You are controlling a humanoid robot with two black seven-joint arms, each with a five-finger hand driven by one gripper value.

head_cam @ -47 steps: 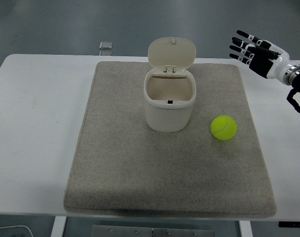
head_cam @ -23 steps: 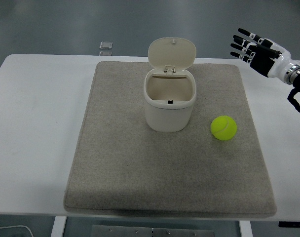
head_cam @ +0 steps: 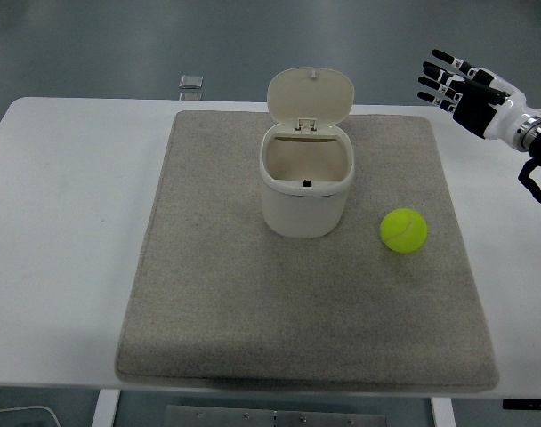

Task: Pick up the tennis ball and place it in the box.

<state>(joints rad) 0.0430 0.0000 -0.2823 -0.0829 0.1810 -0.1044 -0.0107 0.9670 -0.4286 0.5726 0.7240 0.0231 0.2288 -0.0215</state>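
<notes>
A yellow tennis ball (head_cam: pixel 403 230) lies on a grey mat (head_cam: pixel 208 294), just right of an open white box (head_cam: pixel 306 182). The robot's right hand (head_cam: pixel 462 84) hovers far right, fingers spread, empty. Nothing is picked up yet.

You have one view only, from high on the robot's side, facing forward and down over the desk (head_cam: pixel 66 178). Its near edge runs along the bottom, the far edge and both far corners show, with floor beyond. It stands well back, taking in nearly the whole top.
</notes>
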